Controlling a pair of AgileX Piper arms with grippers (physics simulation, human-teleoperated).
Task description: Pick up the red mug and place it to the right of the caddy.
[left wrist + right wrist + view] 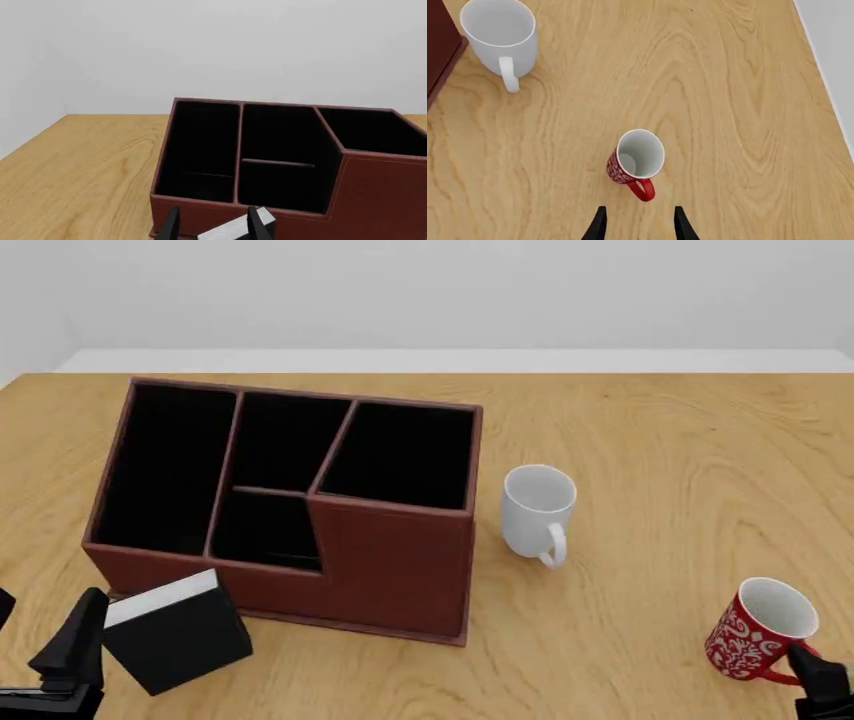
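Observation:
The red mug (755, 632) with a white floral pattern stands upright on the table at the front right, its handle toward my right gripper (822, 682). In the right wrist view the red mug (634, 164) sits just ahead of the open right gripper (638, 226), apart from both fingers. The caddy (390, 570), a large reddish-brown box with black-lined compartments, stands left of centre. My left gripper (54, 645) is open at the front left, just before the caddy (373, 195); in its wrist view the left gripper (212, 225) holds nothing.
A plain white mug (538, 506) stands just right of the caddy; it also shows in the right wrist view (499, 36). A small black box with a white edge (176, 632) lies before the caddy's front left corner, beside my left gripper. A white wall rises behind the table.

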